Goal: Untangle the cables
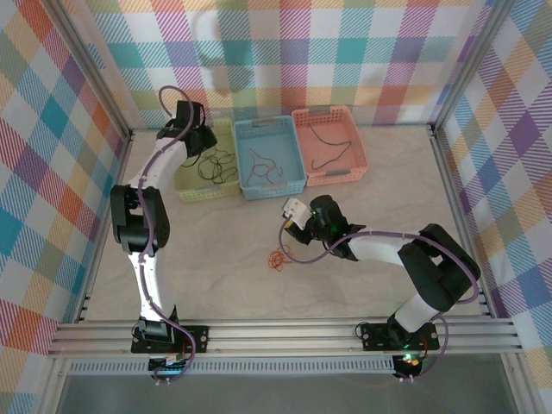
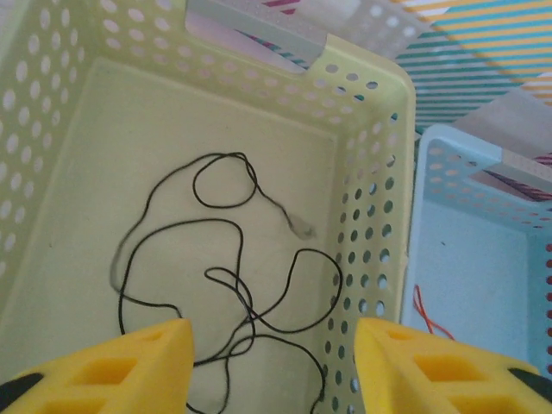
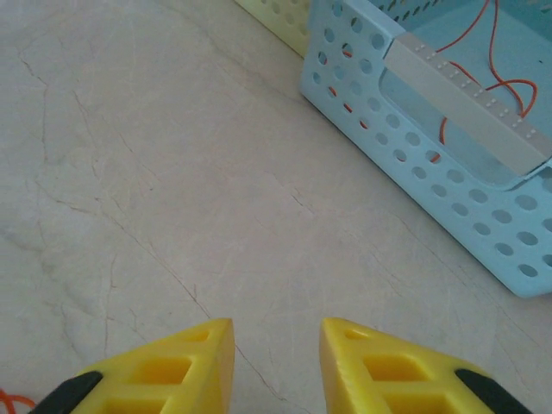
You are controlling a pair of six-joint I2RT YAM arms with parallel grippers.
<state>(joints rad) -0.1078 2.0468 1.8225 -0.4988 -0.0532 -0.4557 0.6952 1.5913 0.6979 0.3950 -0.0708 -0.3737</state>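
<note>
A black cable [image 2: 233, 259] lies loose in loops on the floor of the yellow-green basket [image 2: 379, 172]. My left gripper [image 2: 274, 362] hangs open above it with nothing between its yellow fingers [image 2: 155, 366]. From above, the left gripper [image 1: 200, 142] sits over that basket's [image 1: 191, 191] back left part. A small orange cable clump [image 1: 278, 259] rests on the table. My right gripper [image 1: 291, 216] hovers just above and right of it, nearer the blue basket. In the right wrist view the right gripper [image 3: 276, 345] is open over bare table, with a sliver of orange cable [image 3: 7, 398] at the lower left edge.
The blue basket [image 1: 297, 177] in the middle holds thin orange cable. The pink basket [image 1: 360, 164] to its right holds one dark cable [image 1: 332, 151]. All three stand along the back wall. Metal rails edge the table.
</note>
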